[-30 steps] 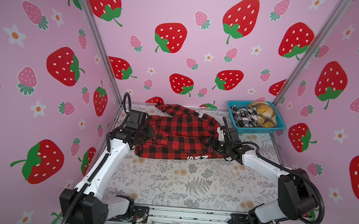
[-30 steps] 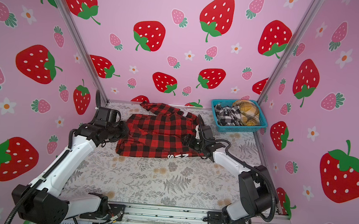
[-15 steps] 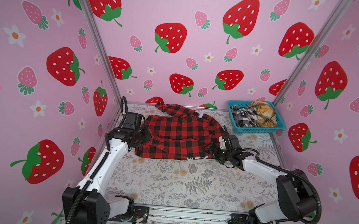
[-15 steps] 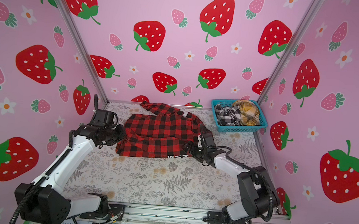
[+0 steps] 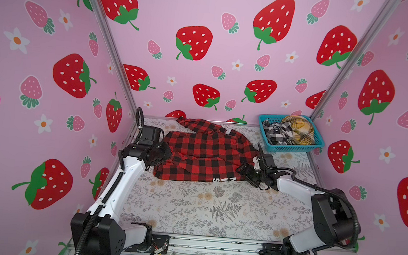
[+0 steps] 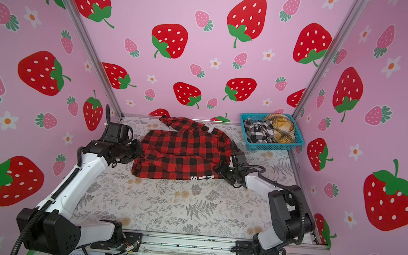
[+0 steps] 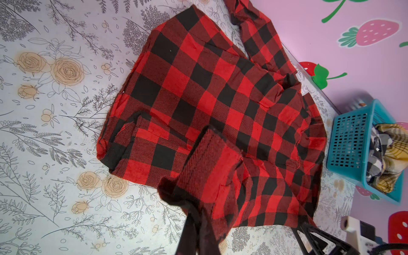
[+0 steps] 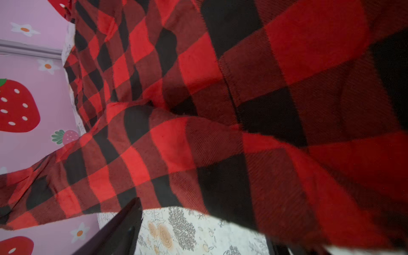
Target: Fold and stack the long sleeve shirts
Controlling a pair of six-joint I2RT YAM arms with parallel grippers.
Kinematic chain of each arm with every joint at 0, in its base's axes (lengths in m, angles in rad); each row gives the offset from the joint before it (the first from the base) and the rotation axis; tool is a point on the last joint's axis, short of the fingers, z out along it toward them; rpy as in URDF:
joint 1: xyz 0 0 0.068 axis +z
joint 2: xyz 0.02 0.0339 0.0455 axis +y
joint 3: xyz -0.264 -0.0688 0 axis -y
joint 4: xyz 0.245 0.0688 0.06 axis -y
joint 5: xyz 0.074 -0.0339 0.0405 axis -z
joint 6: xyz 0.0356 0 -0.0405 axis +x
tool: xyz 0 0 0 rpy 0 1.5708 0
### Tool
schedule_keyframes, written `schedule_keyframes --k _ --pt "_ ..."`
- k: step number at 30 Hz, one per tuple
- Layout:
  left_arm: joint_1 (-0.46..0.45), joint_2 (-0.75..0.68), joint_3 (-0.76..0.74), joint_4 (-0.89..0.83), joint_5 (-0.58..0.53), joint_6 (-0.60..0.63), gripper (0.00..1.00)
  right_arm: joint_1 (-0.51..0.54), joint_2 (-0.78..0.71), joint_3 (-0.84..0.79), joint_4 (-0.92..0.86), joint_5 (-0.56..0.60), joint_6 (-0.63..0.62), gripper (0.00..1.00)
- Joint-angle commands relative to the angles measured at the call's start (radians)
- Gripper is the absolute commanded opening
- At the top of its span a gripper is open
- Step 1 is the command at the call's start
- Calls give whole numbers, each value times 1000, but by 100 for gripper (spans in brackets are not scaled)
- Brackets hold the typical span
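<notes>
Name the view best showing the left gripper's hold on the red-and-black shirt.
The left wrist view: the left gripper is shut on a fold of the soft red-and-black check shirt. Both top views show the gripper at the shirt's edge, pinch hidden. The right wrist view doesn't show the left gripper.

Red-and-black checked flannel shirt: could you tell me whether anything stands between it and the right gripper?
Nothing visible does: the open right gripper sits at the near right corner of the red-and-black checked flannel shirt.
</notes>
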Motion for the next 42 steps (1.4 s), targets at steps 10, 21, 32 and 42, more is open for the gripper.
schedule_keyframes --k 10,21,32,42 --pt "27 88 38 -57 -95 76 0 -62 68 47 115 -71 42 38" --pt "86 317 -77 54 -124 56 0 -57 147 -26 224 -90 34 0" --pt "86 358 30 36 -164 76 0 -51 98 -20 238 -83 28 0" --pt "100 461 -66 84 -211 76 0 -8 113 -56 241 -53 31 20"
